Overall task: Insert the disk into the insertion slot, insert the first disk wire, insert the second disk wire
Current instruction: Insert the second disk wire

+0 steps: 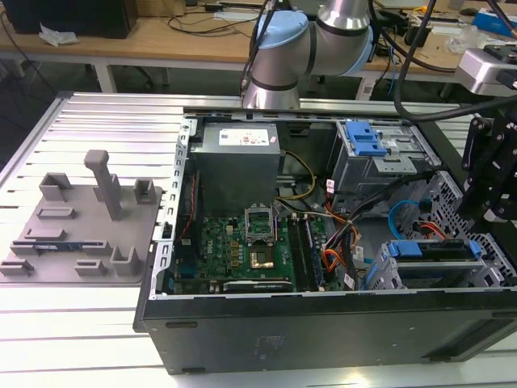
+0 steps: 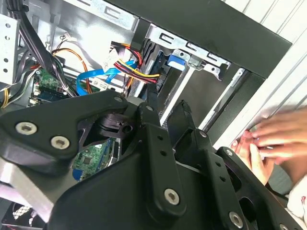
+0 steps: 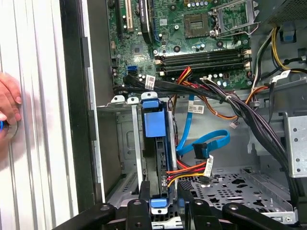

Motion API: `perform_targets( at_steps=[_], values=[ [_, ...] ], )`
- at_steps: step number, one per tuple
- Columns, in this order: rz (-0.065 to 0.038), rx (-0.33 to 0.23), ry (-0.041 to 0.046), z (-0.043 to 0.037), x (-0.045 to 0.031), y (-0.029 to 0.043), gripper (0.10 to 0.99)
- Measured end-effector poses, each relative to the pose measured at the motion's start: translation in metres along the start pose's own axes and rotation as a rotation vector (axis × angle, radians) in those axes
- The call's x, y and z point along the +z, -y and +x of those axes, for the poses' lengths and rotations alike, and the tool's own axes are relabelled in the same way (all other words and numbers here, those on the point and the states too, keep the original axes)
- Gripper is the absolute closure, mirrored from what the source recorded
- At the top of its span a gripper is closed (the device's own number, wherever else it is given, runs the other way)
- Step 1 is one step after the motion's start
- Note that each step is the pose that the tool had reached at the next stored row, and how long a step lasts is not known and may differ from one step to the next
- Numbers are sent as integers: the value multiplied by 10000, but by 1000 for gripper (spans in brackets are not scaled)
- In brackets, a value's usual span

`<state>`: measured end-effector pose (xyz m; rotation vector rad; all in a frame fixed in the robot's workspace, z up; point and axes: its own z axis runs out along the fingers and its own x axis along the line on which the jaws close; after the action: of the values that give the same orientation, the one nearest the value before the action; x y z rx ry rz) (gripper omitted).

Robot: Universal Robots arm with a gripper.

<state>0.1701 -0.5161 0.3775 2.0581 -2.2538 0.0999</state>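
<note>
The disk (image 1: 432,250), framed by its blue carrier (image 3: 154,120), sits in the insertion slot (image 1: 386,273), a grey perforated cage at the case's front on the exterior view's right. My gripper (image 1: 483,212) hangs just above that cage. In the first wrist view my gripper (image 3: 163,203) is open, one black finger (image 3: 144,194) on each side of the carrier's end tab. The second disk wire (image 3: 206,141), a light-blue loop, lies beside the disk and ends in a black plug; I cannot tell whether it is seated. A red, yellow and black wire bundle (image 3: 189,171) runs to the disk's side.
A person's hand (image 3: 7,105) rests on the ribbed table beside the case, and the hand (image 2: 273,139) also appears in the second wrist view. A second grey cage with a blue latch (image 1: 367,145) stands farther back. The motherboard (image 1: 242,242) fills the case's middle. A grey fixture plate (image 1: 81,218) lies at the exterior view's left.
</note>
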Motion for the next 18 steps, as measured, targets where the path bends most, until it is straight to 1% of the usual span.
perform_targets(
  at_steps=[3, 4, 5, 6, 7, 8, 9, 10, 12, 13, 14, 15, 16, 17, 18],
  values=[
    [0, 0, -3, 0, 0, 0, 722],
    [0, 0, -23, -6, 0, 0, 722],
    [2, -2, -86, -28, -2, 0, 722],
    [7, 1, -210, -66, -8, -3, 722],
    [15, 4, -295, -102, -11, -7, 722],
    [25, 6, -412, -155, -17, -12, 722],
    [33, 8, -502, -193, -21, -15, 722],
    [46, 12, -686, -260, -28, -21, 722],
    [49, 13, -937, -320, -34, -28, 722],
    [50, 15, -1113, -357, -38, -35, 722],
    [59, 16, -1243, -397, -40, -45, 722],
    [61, 17, -1276, -435, -42, -61, 722],
    [58, 32, -1272, -444, -41, -71, 722],
    [54, 102, -1275, -462, -44, -120, 722],
    [50, 122, -1277, -480, -44, -193, 722]
  ],
)
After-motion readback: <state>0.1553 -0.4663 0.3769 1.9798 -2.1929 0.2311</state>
